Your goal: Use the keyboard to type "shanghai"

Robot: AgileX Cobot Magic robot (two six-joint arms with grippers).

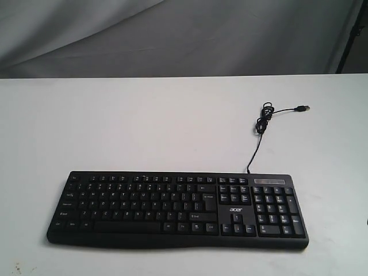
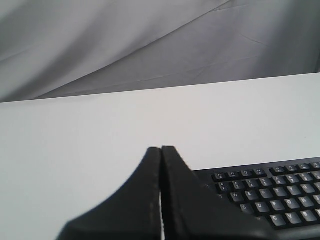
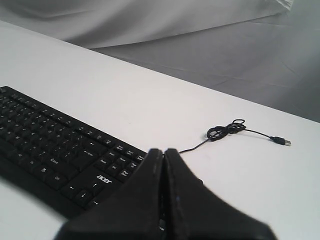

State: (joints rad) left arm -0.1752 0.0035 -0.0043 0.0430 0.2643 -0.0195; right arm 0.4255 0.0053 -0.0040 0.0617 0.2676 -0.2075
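Observation:
The black keyboard (image 1: 178, 208) with white legends and an "acer" logo lies flat near the front of the white table (image 1: 144, 126), number pad on the right. Its thin cable (image 1: 261, 129) runs back to a loose coil and a free USB plug (image 1: 303, 108). Neither arm shows in the exterior view. In the left wrist view my left gripper (image 2: 161, 149) is shut and empty, beside the keyboard's (image 2: 270, 195) left end. In the right wrist view my right gripper (image 3: 163, 151) is shut and empty, above the keyboard's (image 3: 55, 150) number pad end, hiding those keys.
A grey cloth backdrop (image 1: 172, 34) hangs behind the table's far edge. The cable coil (image 3: 226, 130) and USB plug (image 3: 281, 141) lie on the table behind the keyboard's right end.

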